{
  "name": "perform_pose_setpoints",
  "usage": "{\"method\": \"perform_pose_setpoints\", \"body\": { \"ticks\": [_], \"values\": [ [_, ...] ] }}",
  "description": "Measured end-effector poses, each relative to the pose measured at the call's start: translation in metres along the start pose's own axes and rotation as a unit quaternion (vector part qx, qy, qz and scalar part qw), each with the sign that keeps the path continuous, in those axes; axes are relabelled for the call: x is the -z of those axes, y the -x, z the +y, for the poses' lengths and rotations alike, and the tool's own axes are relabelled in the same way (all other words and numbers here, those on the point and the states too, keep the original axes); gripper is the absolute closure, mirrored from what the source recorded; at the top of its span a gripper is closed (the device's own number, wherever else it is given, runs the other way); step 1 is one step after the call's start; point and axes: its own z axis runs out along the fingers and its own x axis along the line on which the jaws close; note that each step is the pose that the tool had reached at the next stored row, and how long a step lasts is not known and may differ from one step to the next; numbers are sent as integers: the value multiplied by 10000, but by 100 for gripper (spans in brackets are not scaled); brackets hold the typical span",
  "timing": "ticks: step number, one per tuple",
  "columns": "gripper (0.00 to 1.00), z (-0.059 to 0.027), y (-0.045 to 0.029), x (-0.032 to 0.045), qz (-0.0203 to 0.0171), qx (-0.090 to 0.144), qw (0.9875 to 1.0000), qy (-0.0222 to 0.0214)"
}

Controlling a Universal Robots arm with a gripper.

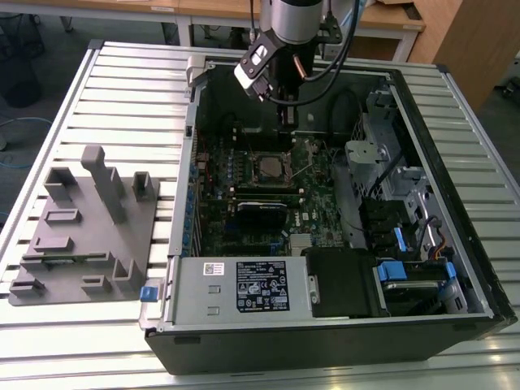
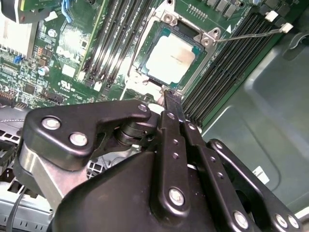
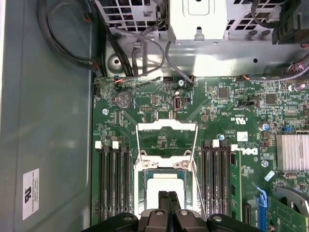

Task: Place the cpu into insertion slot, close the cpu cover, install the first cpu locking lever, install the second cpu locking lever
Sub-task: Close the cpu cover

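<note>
cpu [image 2: 171, 58]: seated in the insertion slot [image 2: 198, 65], pale face up; this step looks done.
cpu cover [image 3: 166, 131]: seemingly swung open, lying flat beyond the slot; not yet closed.
locking levers [image 3: 195, 145]: both thin wires stand free, unlatched.
tool [image 2: 169, 94]: fingers pressed together, holding nothing, tip at the slot's near edge.
</note>
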Motion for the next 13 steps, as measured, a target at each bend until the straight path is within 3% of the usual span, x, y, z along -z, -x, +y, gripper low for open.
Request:
{"method": "perform_pose_setpoints", "body": {
  "ticks": [7,13],
  "values": [
    [90,89,-2,-5,0,0,10000,0],
    [90,107,-2,-6,0,0,10000,0]
  ]
}}
